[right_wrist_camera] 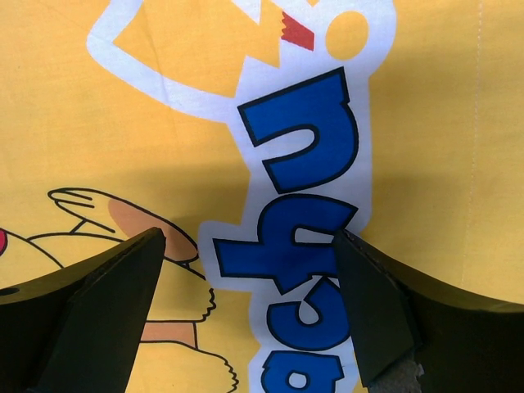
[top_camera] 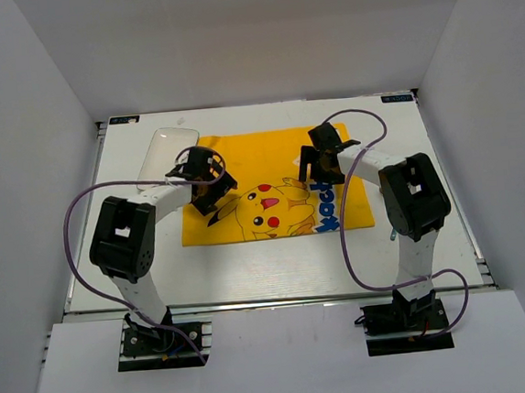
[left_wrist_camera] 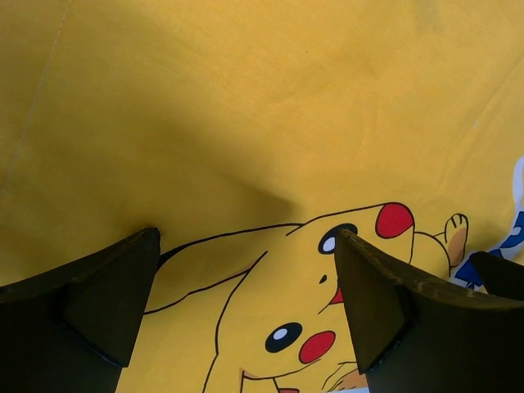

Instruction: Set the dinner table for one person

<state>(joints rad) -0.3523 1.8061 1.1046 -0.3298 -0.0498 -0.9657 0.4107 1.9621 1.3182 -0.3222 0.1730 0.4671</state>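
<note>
One dinner table (top_camera: 251,273), long axis left-right

A robot lab booth (plain white panels (top_camera: 27,134) box in the dinner table (top_camera: 250,266)).

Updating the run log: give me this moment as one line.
left gripper: open, empty, above placemat | right gripper: open, empty, above placemat | dinner table: placemat laid flat; clear object beside its far-left corner

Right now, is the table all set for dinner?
Not yet. Done: the yellow placemat lies flat on the dinner table. In hand: nothing; the left gripper and right gripper hang open over it. Left: no plate or cutlery is on the mat, and a clear item sits by its far left corner.
</note>
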